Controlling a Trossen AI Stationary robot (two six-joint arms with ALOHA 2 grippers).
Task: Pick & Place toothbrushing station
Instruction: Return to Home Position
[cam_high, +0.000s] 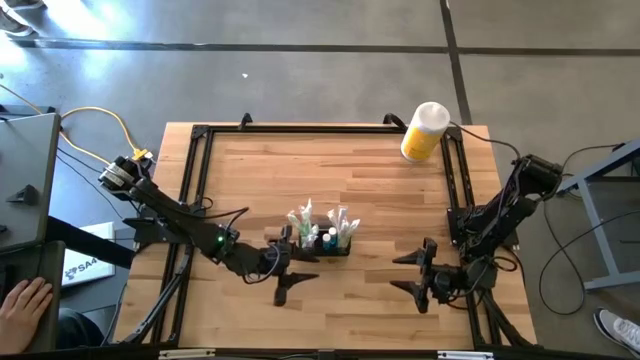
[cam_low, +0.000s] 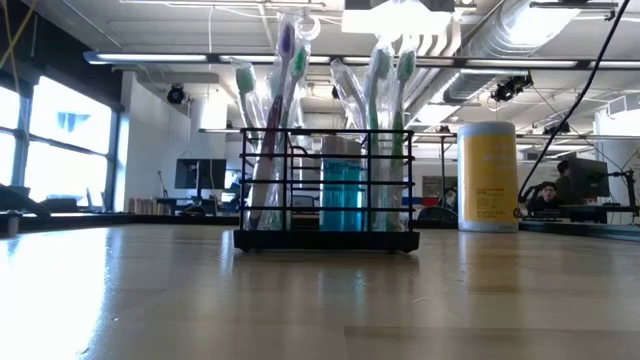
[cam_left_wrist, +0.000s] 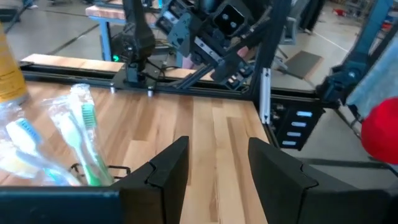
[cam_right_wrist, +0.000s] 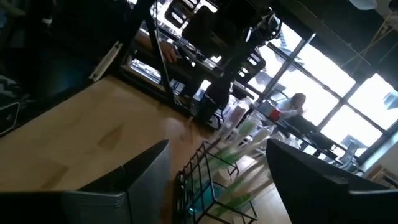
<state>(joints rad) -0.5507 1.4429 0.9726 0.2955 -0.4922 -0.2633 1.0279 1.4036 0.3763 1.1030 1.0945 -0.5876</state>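
Toothbrushing station (cam_high: 322, 238), a black wire-grid box bristling with clear-wrapped toothbrushes (cam_low: 285, 110), stands upright near the middle of the pale plank table (cam_high: 380, 190). Left gripper (cam_high: 290, 265) sits at its 7 o'clock and right gripper (cam_high: 408, 273) at its 4 o'clock, both with jaws spread. A yellow cylindrical bottle (cam_high: 424, 131) stands at 1 o'clock.

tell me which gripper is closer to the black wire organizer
Left. The left gripper sits open right beside the black wire organizer. The right gripper, also open, is farther off on its other side.
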